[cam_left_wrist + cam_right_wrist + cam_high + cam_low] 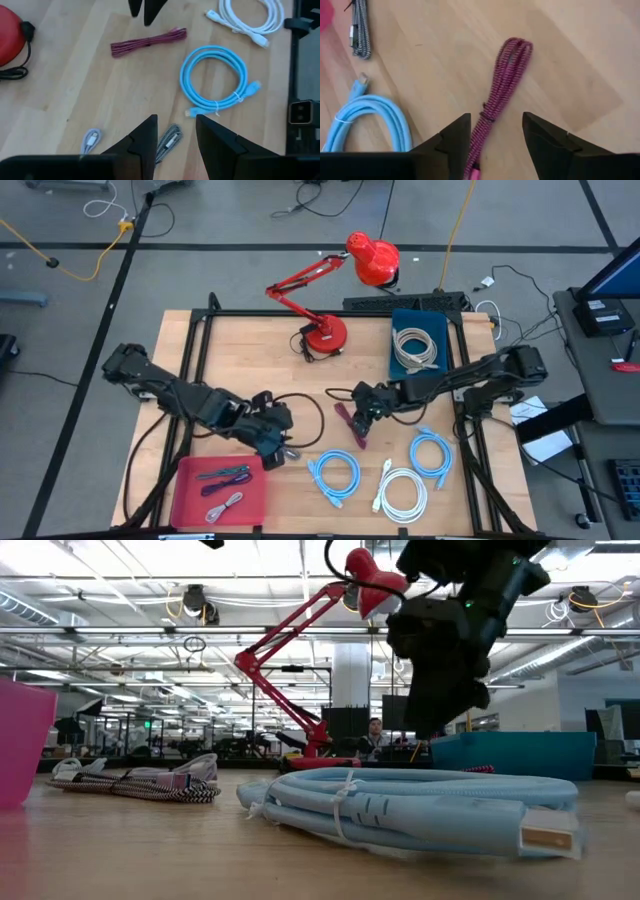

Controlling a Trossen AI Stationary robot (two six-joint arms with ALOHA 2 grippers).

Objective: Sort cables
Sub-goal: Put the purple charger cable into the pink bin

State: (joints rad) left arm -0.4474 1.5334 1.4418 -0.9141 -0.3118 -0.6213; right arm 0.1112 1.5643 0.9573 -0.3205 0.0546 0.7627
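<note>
A short maroon bundled cable (500, 85) lies flat on the wooden table (250, 350) near its middle. My right gripper (492, 132) is open just above it, slanting down, one finger on each side of the cable's near end; no touch shows. My left gripper (175, 132) is open and raised over a grey braided bundle (169, 141), which lies on the table beside the pink tray (190, 480). The tray holds purple, teal and grey bundles (226, 476). Two light-blue coils (333, 477) (431, 452) and a white coil (402, 493) lie at the near right. A beige coil (415, 345) sits in the teal bin (400, 320).
A red desk lamp (325, 335) stands at the far middle, its arm and head reaching past the table's far edge. A small pale grey bundled cable lies near the braided bundle. Bare wood shows at the far left of the table.
</note>
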